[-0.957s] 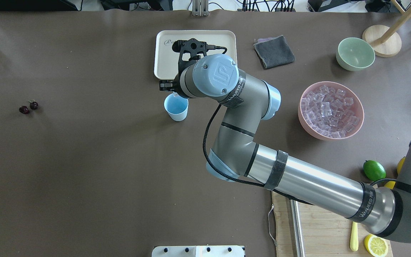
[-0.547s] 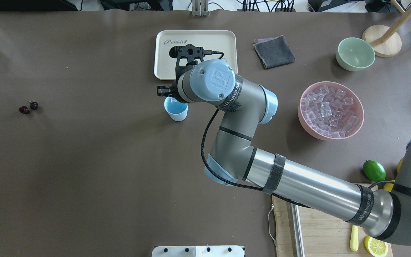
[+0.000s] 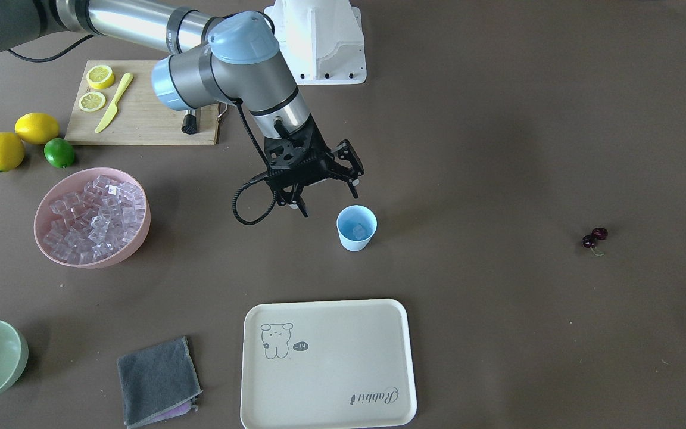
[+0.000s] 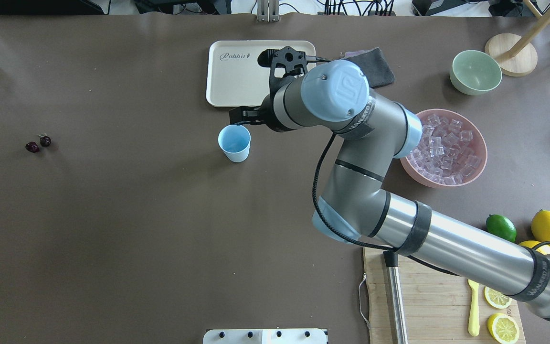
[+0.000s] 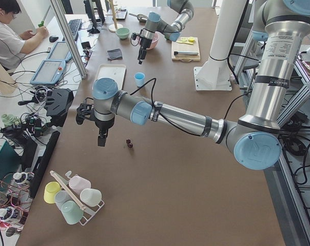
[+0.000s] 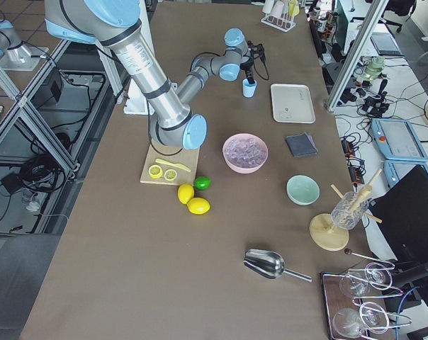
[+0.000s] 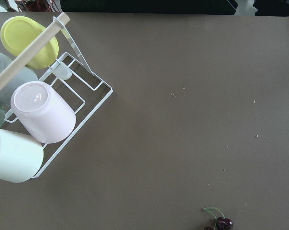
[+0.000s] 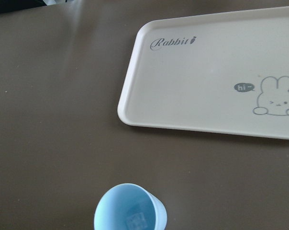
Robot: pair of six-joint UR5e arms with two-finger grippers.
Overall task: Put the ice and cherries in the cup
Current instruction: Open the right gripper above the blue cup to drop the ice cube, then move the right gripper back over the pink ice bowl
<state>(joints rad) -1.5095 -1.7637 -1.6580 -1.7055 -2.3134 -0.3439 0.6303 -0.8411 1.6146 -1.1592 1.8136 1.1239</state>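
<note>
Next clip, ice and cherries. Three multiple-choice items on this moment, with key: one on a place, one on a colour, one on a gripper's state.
1. Where does the pair of small dark purple-red cherries lie?
A. On the bare brown table, far from the small light-blue plastic cup
B. Inside that cup
C. Held in a gripper

2. What colour is the wide bowl heaped with clear plastic ice cubes?
A. Pale green
B. Pink
C. White

3. How does the right gripper stand?
A. Shut on the cup's rim
B. Shut on an ice cube
C. Open, holding nothing

Key: 1 A, they rest on the table surface with nothing gripping them. 2 B, its wall is pink. 3 C, its fingers are spread beside the cup with nothing between them.
</note>
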